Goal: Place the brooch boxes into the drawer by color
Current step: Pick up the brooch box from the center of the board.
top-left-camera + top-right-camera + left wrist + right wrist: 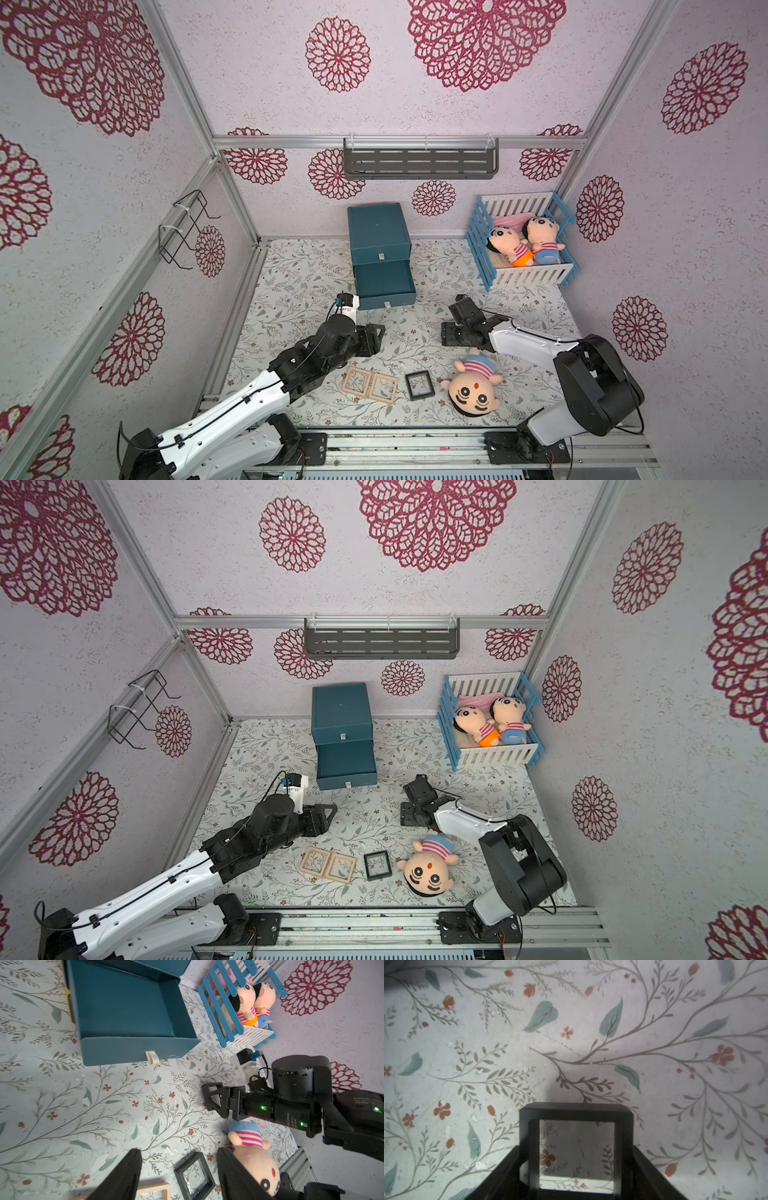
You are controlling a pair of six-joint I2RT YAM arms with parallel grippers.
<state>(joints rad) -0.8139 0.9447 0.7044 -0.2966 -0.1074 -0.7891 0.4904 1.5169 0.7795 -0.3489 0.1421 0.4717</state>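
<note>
The right pincer (576,1147) squeezes a black brooch box (576,1111) by its two thin sides, so I think it may slip or twist out and drop on the flowery mat (467,1043) short of the open blue drawer (386,300), for the box sits between the tips and pokes out past them.
</note>
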